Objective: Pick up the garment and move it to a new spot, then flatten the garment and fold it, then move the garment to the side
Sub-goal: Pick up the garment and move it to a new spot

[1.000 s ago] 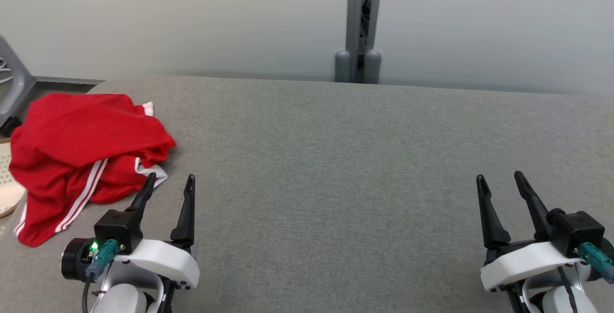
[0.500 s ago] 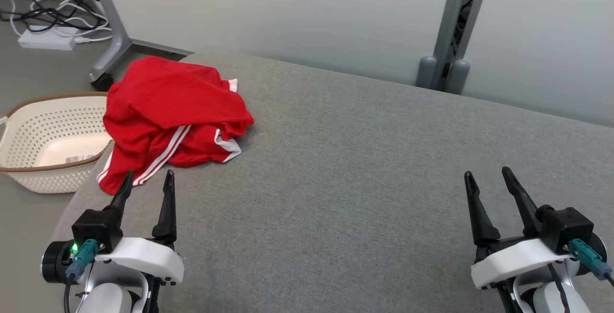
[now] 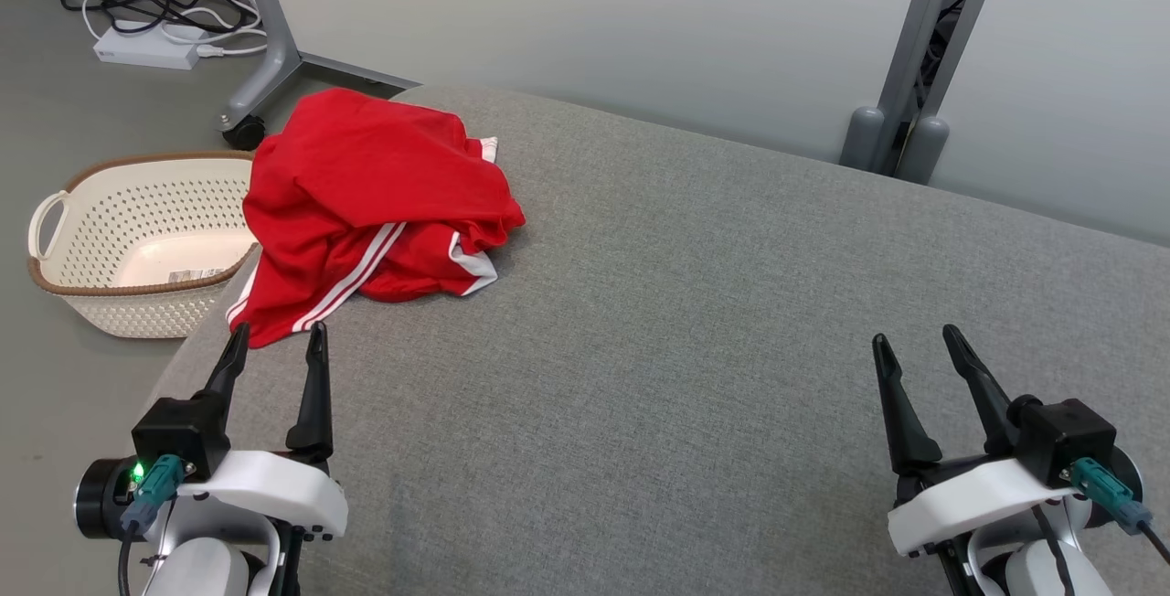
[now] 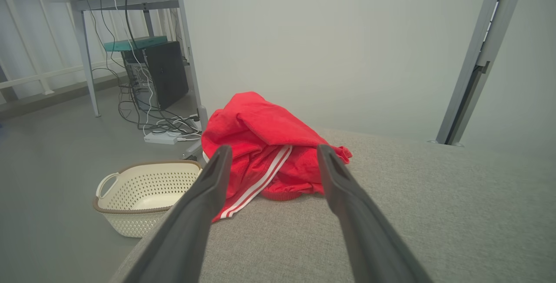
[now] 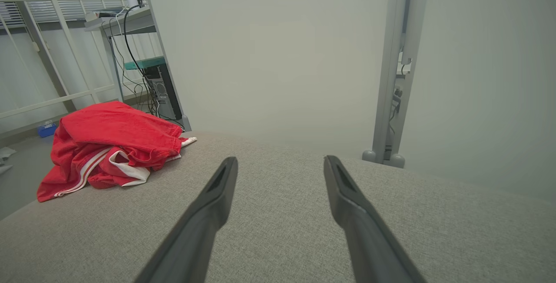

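- Head view has swung left. The garment (image 3: pixel 366 203) hasn't moved; it's still crumpled on the worktop's (image 3: pixel 686 349) left corner, by the basket (image 3: pixel 55 212).
- Left end effector (image 3: pixel 279 331) is released and empty, just short of the garment.
- Right end effector (image 3: pixel 914 336) is released, well apart.
- Looks like lining up for the pickup.

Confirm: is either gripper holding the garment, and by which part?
Nothing is held. The left gripper and right gripper are open and empty; the garment lies crumpled on the grey surface, beyond the left one.
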{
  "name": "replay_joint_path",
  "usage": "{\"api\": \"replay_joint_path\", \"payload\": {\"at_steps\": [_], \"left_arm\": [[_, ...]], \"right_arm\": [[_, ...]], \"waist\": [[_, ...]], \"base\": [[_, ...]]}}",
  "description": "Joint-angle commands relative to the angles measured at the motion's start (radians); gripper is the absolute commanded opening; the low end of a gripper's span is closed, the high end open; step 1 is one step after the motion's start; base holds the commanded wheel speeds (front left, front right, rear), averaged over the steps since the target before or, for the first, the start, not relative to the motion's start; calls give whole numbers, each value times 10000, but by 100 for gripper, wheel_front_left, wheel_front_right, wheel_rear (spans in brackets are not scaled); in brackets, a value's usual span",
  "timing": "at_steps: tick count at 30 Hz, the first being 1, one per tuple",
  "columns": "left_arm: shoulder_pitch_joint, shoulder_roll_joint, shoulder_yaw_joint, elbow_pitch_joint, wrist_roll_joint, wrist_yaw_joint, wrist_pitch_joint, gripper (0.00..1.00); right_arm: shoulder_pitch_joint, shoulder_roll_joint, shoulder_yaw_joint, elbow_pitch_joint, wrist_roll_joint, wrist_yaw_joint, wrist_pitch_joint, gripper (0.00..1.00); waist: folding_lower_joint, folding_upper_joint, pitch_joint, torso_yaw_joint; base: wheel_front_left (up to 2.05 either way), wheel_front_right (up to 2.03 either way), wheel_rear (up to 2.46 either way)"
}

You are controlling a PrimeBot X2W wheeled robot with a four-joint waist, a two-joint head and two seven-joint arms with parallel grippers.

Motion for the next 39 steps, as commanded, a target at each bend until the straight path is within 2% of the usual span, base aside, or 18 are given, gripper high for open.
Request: {"api": "replay_joint_path", "payload": {"at_steps": [1,14,19,24,29,35,39], "left_arm": [[-182,14,-7,12,-45,61,-68,100],[-890,12,-52,17,-124,148,56,100],[-2076,295,68,-178,-58,96,214,100],[-3923,797,218,-41,93,-19,457,100],[-5247,1092,381,1174,-273,-402,898,100],[-6389,1364,525,3785,-861,-1070,1712,100],[-6766,1479,642,5093,-1137,-1296,2046,100]], "right_arm": [[-122,-62,-26,26,-27,20,-58,100],[-206,-62,77,-20,-183,20,53,100],[-320,-62,187,-106,-149,20,128,100],[-517,-65,260,-334,-308,20,268,100],[-771,-59,325,-603,-453,20,401,100],[-1073,-100,577,-865,-606,20,585,100],[-1212,-148,711,-891,-621,20,684,100]], "waist": [[0,-1,-1,-1],[0,-1,206,-75],[0,-1,430,-231],[0,-1,891,-612],[0,-1,1405,-1010],[0,-1,2078,-1556],[0,-1,2390,-1805]], "base": [[0,0,0],[0,0,0],[0,0,0],[0,0,0],[0,0,0],[0,0,0],[0,0,0]]}}
